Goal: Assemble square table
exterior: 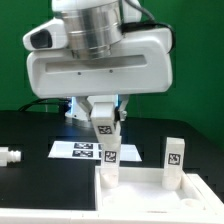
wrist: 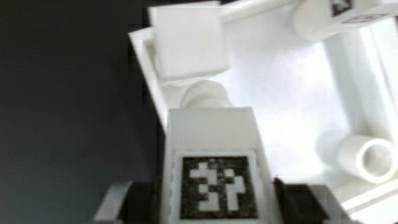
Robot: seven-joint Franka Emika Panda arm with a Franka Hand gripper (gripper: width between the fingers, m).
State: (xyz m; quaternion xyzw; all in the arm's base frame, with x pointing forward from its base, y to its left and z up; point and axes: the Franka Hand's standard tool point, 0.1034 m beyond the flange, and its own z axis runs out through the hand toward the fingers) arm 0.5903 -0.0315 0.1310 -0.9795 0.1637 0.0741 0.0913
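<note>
This is a robotics laboratory test cell. A white robot arm [exterior: 95, 55] stands over a matte black counter [exterior: 30, 135]. A plain green backdrop [exterior: 195, 50] closes off the rear. Printed black-and-white square tags [exterior: 84, 151] cover the marker board [exterior: 58, 152], and another is fixed to an upright white leg [exterior: 173, 178].

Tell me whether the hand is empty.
No: the wrist view shows the hand clamped on both sides of a tagged leg.
</note>
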